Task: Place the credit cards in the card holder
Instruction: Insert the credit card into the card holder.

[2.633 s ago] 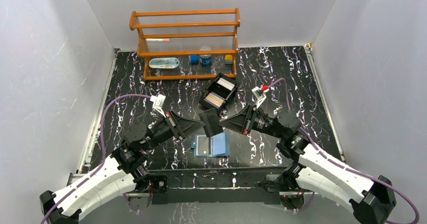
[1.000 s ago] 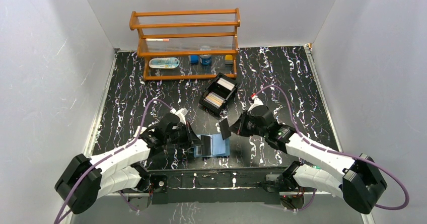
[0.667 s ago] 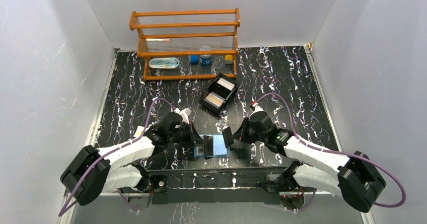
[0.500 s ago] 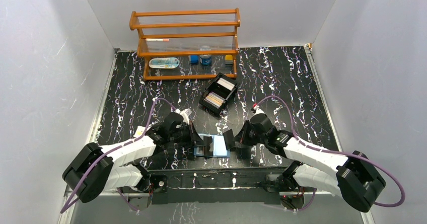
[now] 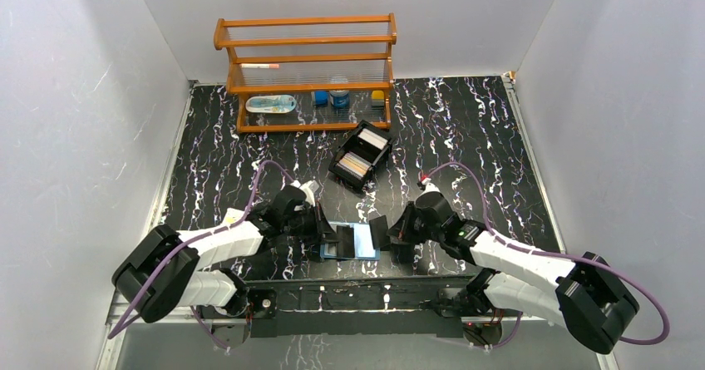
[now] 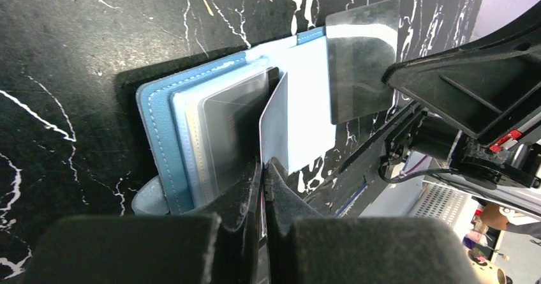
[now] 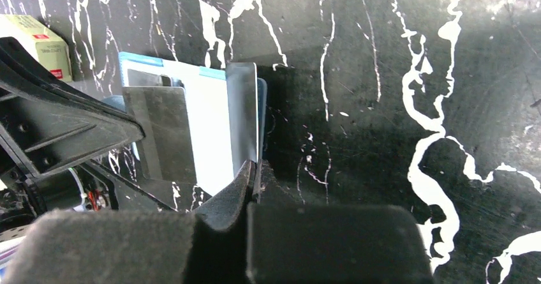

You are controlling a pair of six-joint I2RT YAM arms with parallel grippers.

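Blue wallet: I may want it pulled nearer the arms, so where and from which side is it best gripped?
Probably the snap tab, approached low from the left arm's side. The blue wallet lies open and flat on the table, giving little rim to pinch, while the tab sticks out past the cover.

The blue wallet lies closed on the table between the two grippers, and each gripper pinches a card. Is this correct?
Not quite: the wallet lies open, its inner sleeves showing in the left wrist view. The rest holds: the left gripper pinches a card, and so does the right gripper.
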